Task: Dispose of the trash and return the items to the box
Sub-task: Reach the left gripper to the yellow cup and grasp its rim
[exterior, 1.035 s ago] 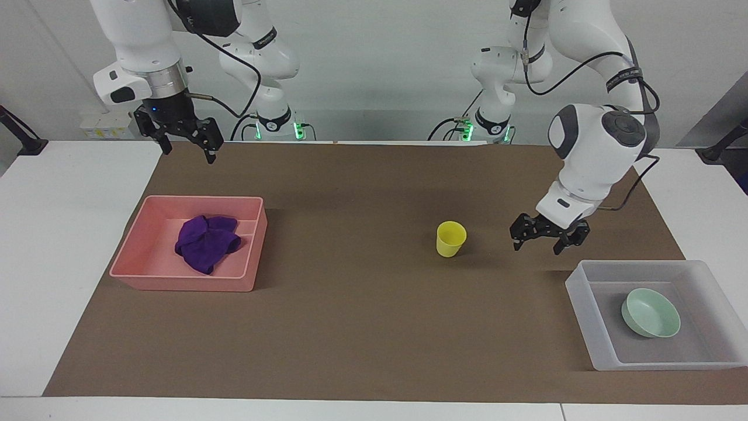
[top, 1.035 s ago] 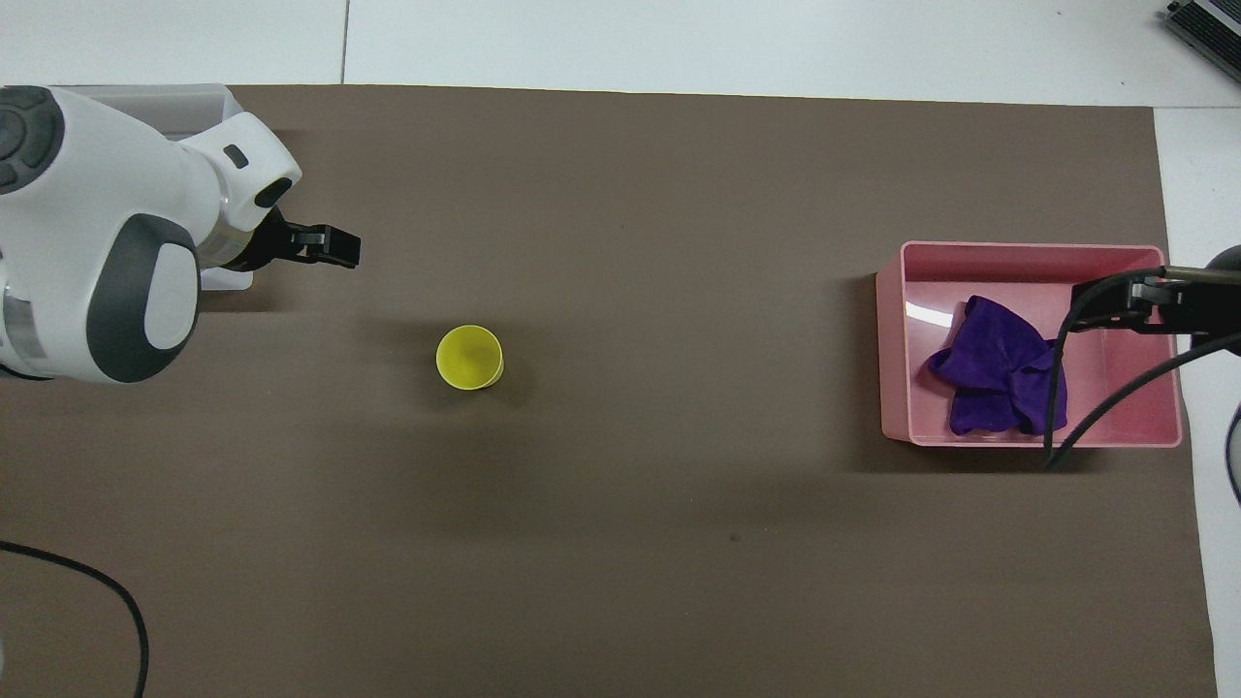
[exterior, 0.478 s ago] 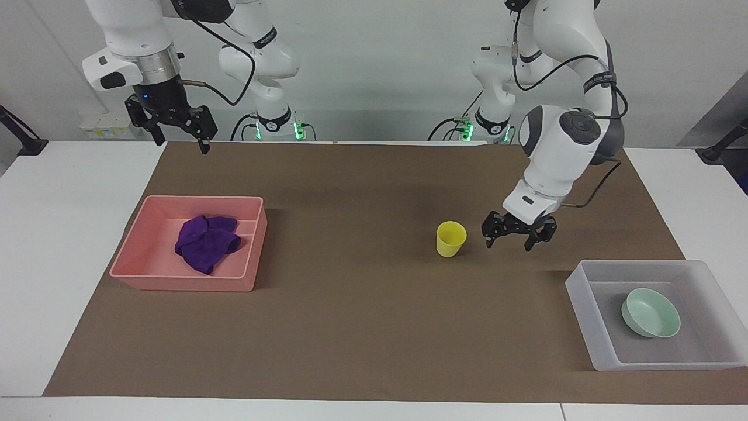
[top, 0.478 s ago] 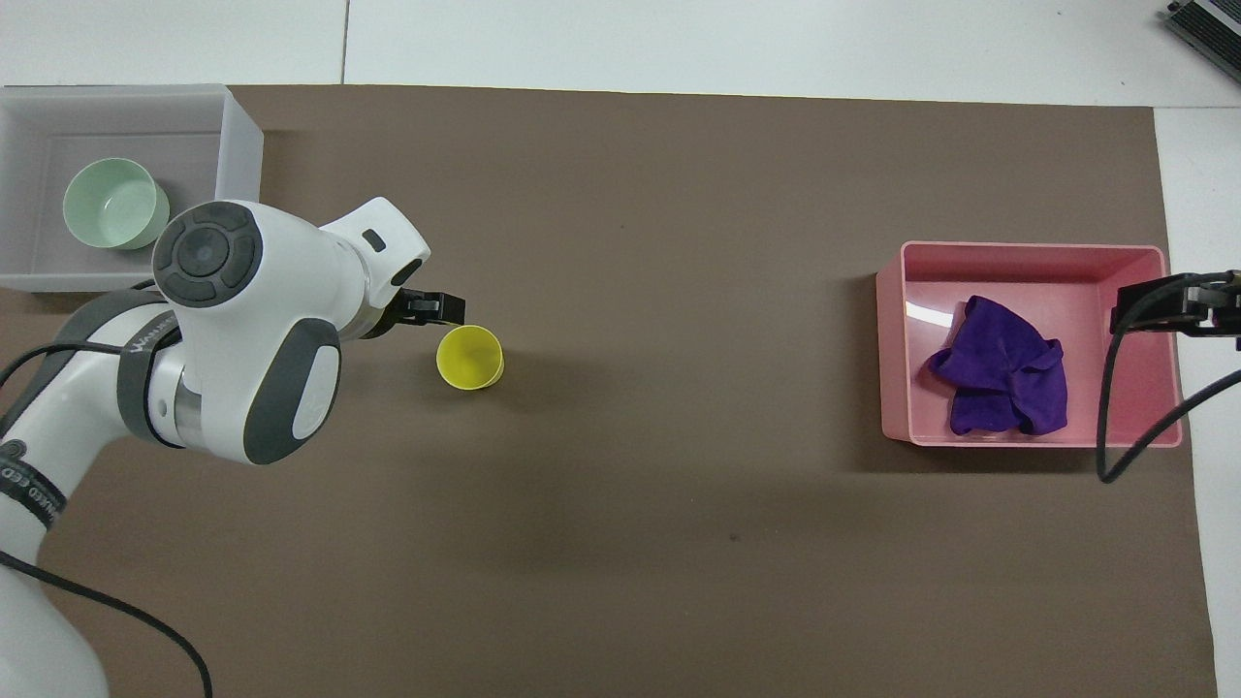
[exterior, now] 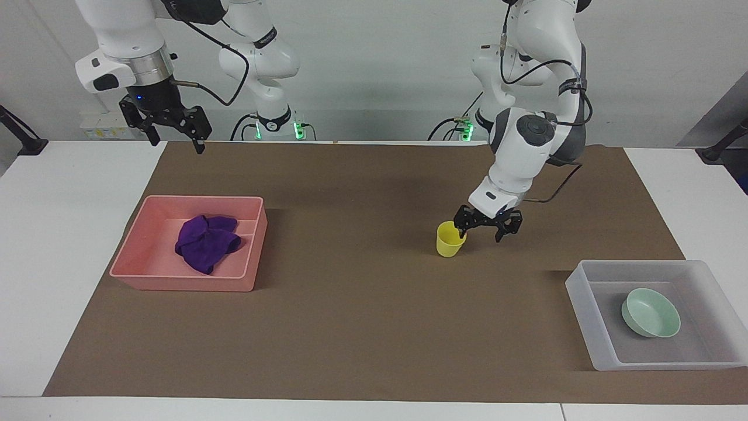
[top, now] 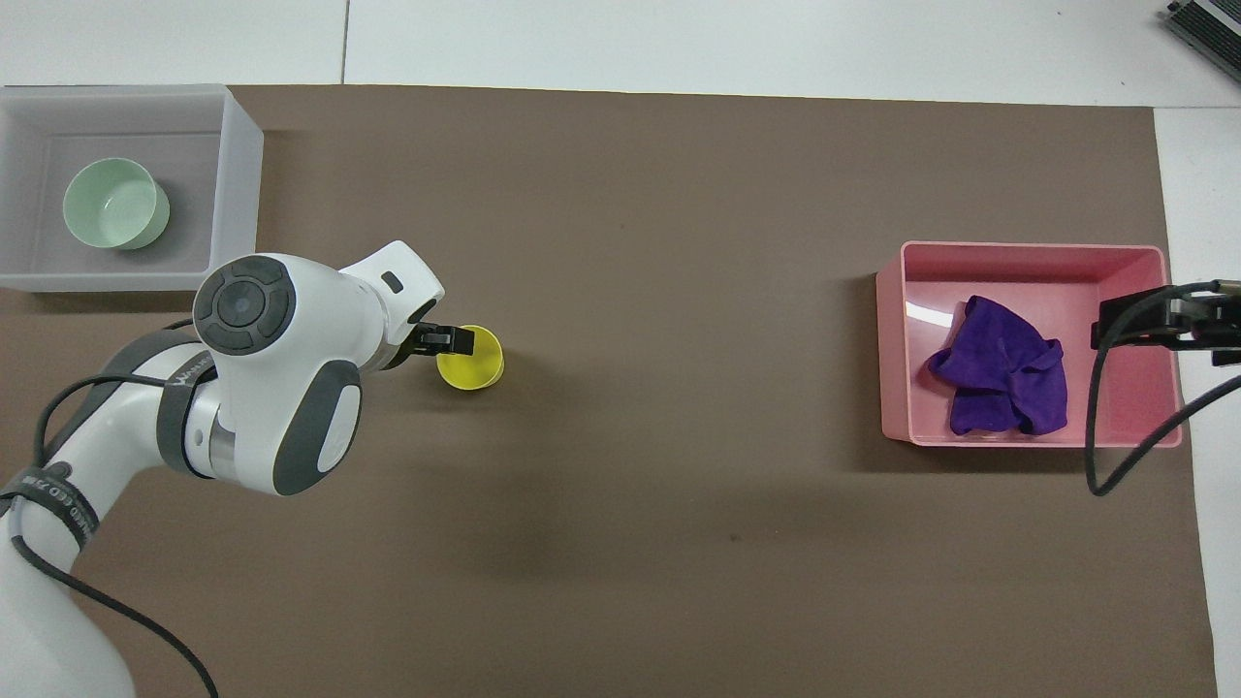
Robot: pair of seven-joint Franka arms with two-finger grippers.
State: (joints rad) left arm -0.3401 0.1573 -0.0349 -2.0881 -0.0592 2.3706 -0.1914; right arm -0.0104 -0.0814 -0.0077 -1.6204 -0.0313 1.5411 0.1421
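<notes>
The yellow cup (exterior: 450, 241) stands upright on the brown mat near the middle; it also shows in the overhead view (top: 473, 361). My left gripper (exterior: 482, 229) is open, low at the cup's rim on the side toward the left arm's end, and in the overhead view (top: 452, 340) one finger overlaps the rim. The mint-green bowl (exterior: 650, 313) lies in the translucent box (exterior: 589, 318) at the left arm's end. The purple cloth (exterior: 207, 242) lies bunched in the pink tray (exterior: 187, 284). My right gripper (exterior: 173, 133) is open and empty, raised over the pink tray.
The brown mat (exterior: 350, 327) covers most of the white table. In the overhead view the box (top: 240, 184) holds the bowl (top: 114, 204), and the pink tray (top: 1028, 254) holds the cloth (top: 999, 373) under my raised right gripper (top: 1159, 323).
My left gripper has moved from beside the box across to the yellow cup's rim. My right gripper has risen a little and drifted toward its end of the table. Nothing else moved.
</notes>
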